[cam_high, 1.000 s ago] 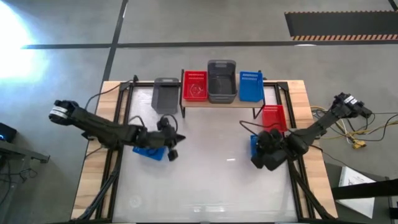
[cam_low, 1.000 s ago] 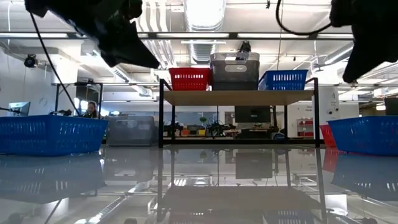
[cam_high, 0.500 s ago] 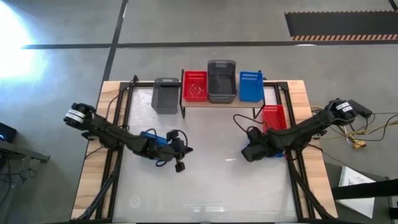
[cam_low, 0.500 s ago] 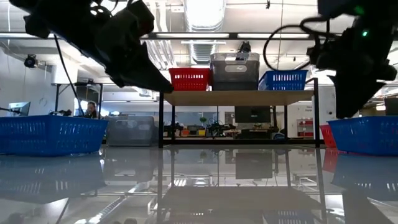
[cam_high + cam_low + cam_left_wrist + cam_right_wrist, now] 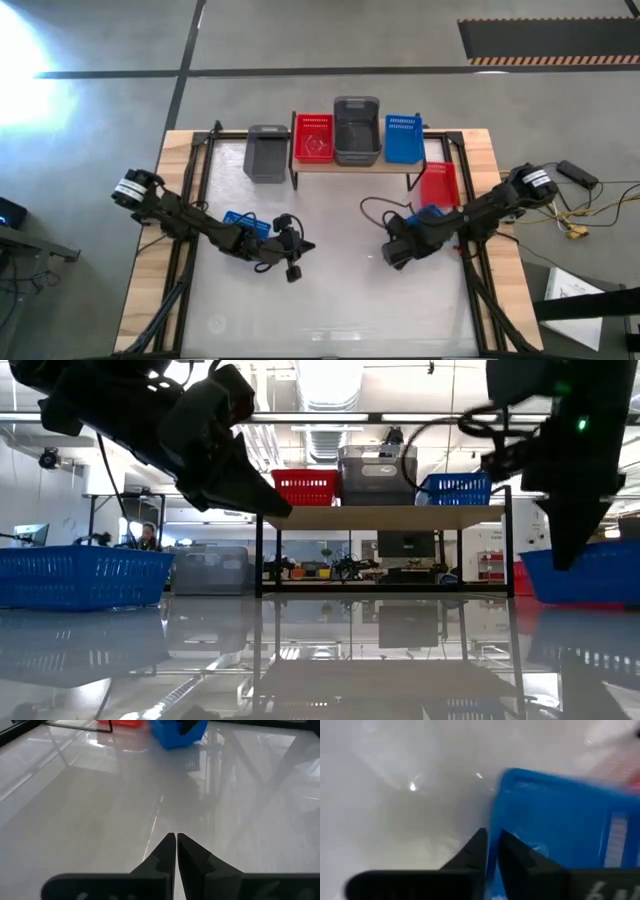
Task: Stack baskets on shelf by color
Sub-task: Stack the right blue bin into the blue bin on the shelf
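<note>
The shelf (image 5: 355, 165) at the table's far side carries a red basket (image 5: 314, 137), a dark grey basket (image 5: 357, 130) and a blue basket (image 5: 403, 138) side by side. A blue basket (image 5: 560, 815) stands on the table at the right, with my right gripper (image 5: 492, 834) pointing down at its end wall and shut on it. My left gripper (image 5: 176, 836) hangs shut and empty above the middle of the table. Another blue basket (image 5: 240, 220) stands on the table under the left arm. My right gripper has the blue basket's end wall, at its rim (image 5: 496, 815), between its two fingers, one finger inside the basket and one outside. The fingers come from above, pointing steeply down. In the low view the basket (image 5: 600, 575) is tilted with its bottom partly off the table.
A dark grey basket (image 5: 266, 153) stands on the table left of the shelf. A red basket (image 5: 440, 188) lies by the shelf's right leg, behind the right arm. Cables trail off the table's right edge. Bare white tabletop (image 5: 340, 300) stretches across the near half.
My left gripper has come down and moved toward the table's middle and near edge, staying shut. My right gripper has sunk from high above the table and tipped more steeply down, ending at the blue basket's end wall.
</note>
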Robot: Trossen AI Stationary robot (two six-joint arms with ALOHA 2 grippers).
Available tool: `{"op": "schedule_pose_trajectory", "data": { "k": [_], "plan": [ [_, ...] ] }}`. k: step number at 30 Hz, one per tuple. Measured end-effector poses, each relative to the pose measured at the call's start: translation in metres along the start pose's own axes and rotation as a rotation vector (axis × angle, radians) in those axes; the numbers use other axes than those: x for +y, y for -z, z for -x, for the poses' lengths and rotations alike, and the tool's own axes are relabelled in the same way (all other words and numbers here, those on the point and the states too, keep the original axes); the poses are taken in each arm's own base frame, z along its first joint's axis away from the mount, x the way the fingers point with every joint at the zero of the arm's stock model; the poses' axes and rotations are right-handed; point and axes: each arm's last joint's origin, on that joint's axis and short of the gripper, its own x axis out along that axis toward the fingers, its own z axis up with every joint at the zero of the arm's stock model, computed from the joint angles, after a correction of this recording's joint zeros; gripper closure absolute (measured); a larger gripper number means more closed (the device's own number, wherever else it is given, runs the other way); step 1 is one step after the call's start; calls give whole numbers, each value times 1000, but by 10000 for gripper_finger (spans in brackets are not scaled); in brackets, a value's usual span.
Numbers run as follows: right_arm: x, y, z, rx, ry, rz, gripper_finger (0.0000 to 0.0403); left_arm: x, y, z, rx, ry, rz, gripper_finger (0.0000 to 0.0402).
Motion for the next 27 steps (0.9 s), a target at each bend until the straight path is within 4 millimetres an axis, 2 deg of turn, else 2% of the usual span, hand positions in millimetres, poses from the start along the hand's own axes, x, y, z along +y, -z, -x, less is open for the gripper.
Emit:
{"op": "schedule_pose_trajectory", "data": {
  "k": [2,5,9,11,13,16,20,24,27],
  "plan": [
    [9,0,9,-4,-41,82,387,0,0,0,-3,1,2,401],
    [26,4,30,-21,-132,243,390,0,-1,0,-17,6,10,401],
    [50,20,69,-112,-249,517,393,-1,-1,0,-17,7,11,401],
    [56,28,91,-165,-278,661,393,-1,-2,0,-19,8,12,401],
    [58,33,114,-236,-265,720,393,-1,-2,0,-20,8,13,401],
    [52,36,149,-394,-148,741,393,-1,-2,0,-23,9,15,401],
    [31,30,190,-556,29,735,393,-1,-3,0,-24,9,15,401],
    [4,6,216,-634,163,723,394,-1,-3,0,-32,13,17,401],
    [-20,-22,224,-646,209,760,394,-2,-5,0,-42,16,22,401]
  ]
}}
